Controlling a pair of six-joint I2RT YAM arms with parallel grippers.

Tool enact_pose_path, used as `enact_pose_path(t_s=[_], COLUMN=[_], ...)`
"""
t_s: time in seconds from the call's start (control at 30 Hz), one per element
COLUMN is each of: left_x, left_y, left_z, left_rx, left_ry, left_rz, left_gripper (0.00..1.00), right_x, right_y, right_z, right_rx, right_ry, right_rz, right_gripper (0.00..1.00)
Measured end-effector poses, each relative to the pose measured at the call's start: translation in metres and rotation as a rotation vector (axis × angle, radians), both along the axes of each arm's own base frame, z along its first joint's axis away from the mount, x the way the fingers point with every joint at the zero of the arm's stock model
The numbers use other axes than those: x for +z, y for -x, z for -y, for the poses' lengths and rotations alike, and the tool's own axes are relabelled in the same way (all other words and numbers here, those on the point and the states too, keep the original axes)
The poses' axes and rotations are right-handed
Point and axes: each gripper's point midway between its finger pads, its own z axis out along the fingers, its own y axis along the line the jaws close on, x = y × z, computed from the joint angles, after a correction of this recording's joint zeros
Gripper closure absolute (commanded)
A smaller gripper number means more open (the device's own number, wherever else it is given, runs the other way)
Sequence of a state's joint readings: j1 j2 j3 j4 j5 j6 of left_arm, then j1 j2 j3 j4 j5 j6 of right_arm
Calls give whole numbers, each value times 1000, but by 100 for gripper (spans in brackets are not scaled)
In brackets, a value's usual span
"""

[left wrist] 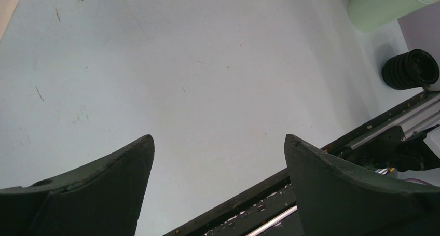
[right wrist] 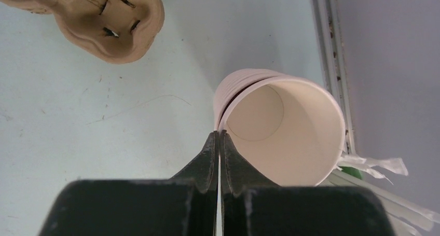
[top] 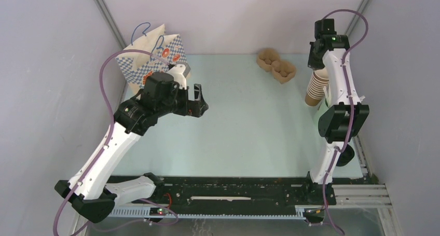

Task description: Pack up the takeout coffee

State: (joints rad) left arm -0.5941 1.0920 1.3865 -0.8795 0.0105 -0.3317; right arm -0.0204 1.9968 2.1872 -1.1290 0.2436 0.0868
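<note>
Pale blue tabletop (top: 249,127) between grey walls: at the far right my right gripper (right wrist: 219,137) is pinched tight on the rim of the top cup (right wrist: 290,127), lidless, white inside and holding nothing, on the stack of brown cups (top: 314,91). Just left, the pulp carrier (top: 277,65) shows two bare wells, and the paper bag (top: 150,52) stands far left. My left gripper (left wrist: 218,140) hangs spread wide above the table, gripping nothing; where the lidded takeout coffee sits I cannot tell.
</note>
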Motion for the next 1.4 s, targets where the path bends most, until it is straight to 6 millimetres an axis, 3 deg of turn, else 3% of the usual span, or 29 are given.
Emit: enact_pose_path(t_s=[0.3, 0.5, 0.6, 0.7, 0.77, 0.83, 0.9, 0.97, 1.03, 1.13, 1.27, 1.33, 1.4], left_x=[1, 3, 4, 3, 3, 3, 4, 7, 12, 22, 29, 31, 32], left_y=[3, 3, 2, 1, 0, 0, 2, 5, 9, 17, 29, 33, 35], left_z=[2, -3, -6, -8, -10, -11, -12, -13, -15, -20, -27, -29, -29], left_rx=[-12, 12, 28, 39, 48, 55, 58, 64, 70, 77, 85, 86, 89], left_ry=[0, -11, -19, -26, -31, -31, -27, -14, 8, 45, 81, 92, 98], left_rz=[3, 21, 28, 30, 32, 31, 29, 30, 39, 61, 80, 80, 78], left_gripper=[0, 0, 0, 0, 0, 0, 0, 0, 0, 0, 0, 0, 0], right_x=[40, 92, 127, 143, 130, 103, 59, 0, -50, -99, -120, -123, -125], right_y=[11, 24, 44, 73, 90, 102, 107, 116, 128, 152, 170, 174, 180], right_z=[-8, -17, -45, -107, -156, -204, -246, -278, -293, -301, -316, -322, -326], right_rx=[15, 20, 89, 263, 402, 527, 622, 693, 730, 764, 787, 788, 786], right_ry=[68, 100, 100, 42, 0, -21, -28, -16, 4, 16, 9, -6, -17], right_rz=[77, 199, 284, 347, 327, 277, 195, 82, -14, -109, -118, -102, -95], right_gripper=[100, 100, 100, 100, 100, 100, 100, 100, 100, 100, 100, 88, 69])
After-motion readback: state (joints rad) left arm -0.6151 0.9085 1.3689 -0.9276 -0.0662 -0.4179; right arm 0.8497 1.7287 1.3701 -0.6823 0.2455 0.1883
